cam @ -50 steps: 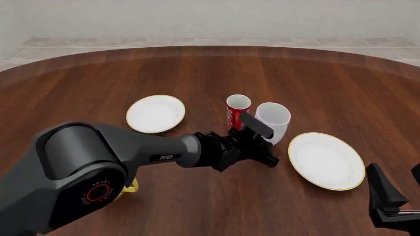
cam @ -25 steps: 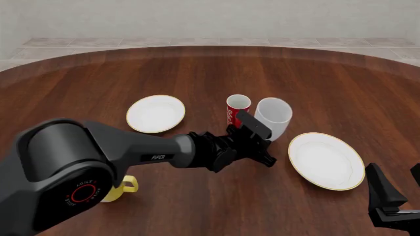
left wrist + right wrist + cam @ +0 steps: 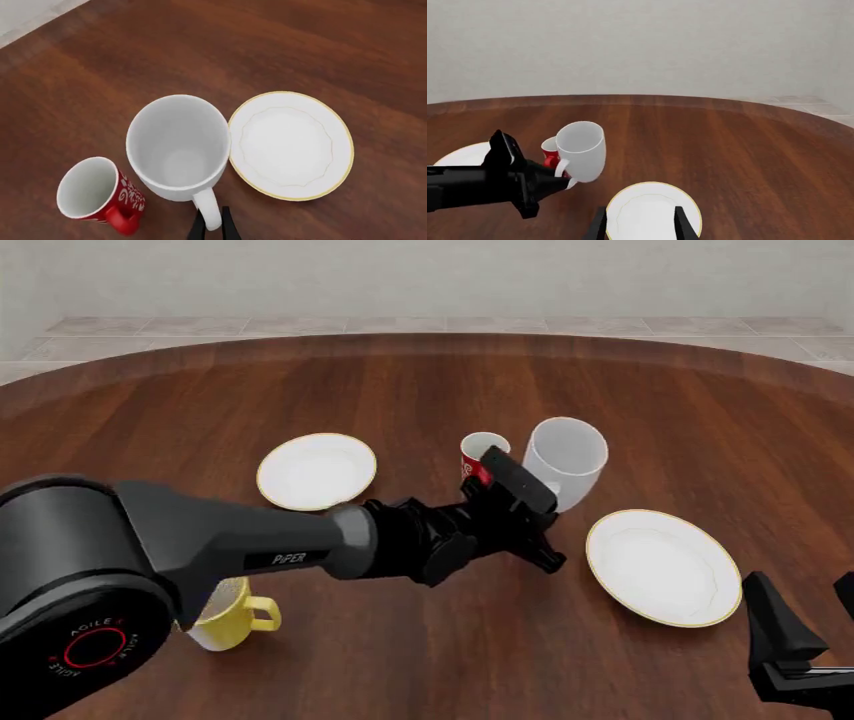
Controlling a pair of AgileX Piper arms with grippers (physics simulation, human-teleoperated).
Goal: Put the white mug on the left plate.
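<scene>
Half done at most: the left gripper (image 3: pixel 212 226) clasps the white mug (image 3: pixel 566 462) by its handle, far from the left plate (image 3: pixel 316 471).

A red patterned cup (image 3: pixel 478 454) stands upright mid-surface (image 3: pixel 667 400). A yellow mug (image 3: pixel 227 612) sits near left. A larger gold-rimmed plate (image 3: pixel 663 566) lies right.

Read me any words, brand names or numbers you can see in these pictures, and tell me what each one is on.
"PiPER": white lettering on the left arm's forearm link.
"AGILE X", repeated: pale print around the red ring on the left arm's base joint; small, only partly legible.
Red cup: white swirl pattern, no readable words.
White mug, both plates, yellow mug: no text.
</scene>
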